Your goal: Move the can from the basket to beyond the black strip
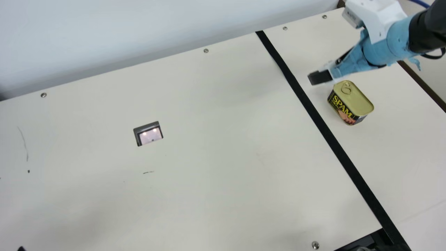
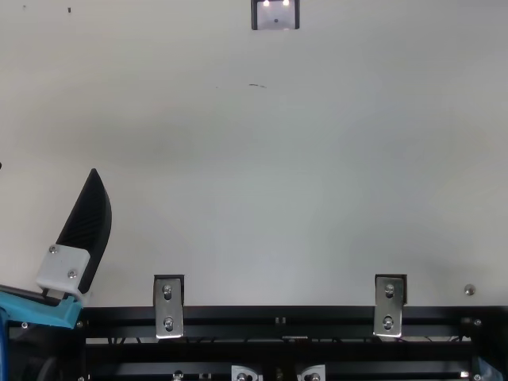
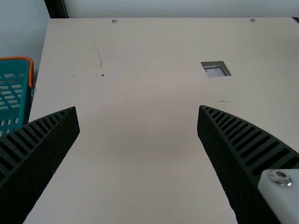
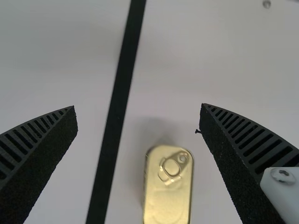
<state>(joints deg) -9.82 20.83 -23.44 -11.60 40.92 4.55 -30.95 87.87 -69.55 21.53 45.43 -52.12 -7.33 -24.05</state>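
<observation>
One can (image 1: 352,99): lid up, right of the main view, beyond the black strip (image 1: 313,115); a low, sideways retreat could make me knock it.
Right gripper (image 4: 139,106): spread, empty, near the can.
Left gripper (image 3: 138,108): parted, empty.
Basket (image 3: 28,77): cut off in my left wrist view, contents unclear.

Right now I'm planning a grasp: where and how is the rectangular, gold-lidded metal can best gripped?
The can is probably best gripped by its long side walls, from above: it stands upright, and its narrower width runs across the open, black-fingered right gripper.
</observation>
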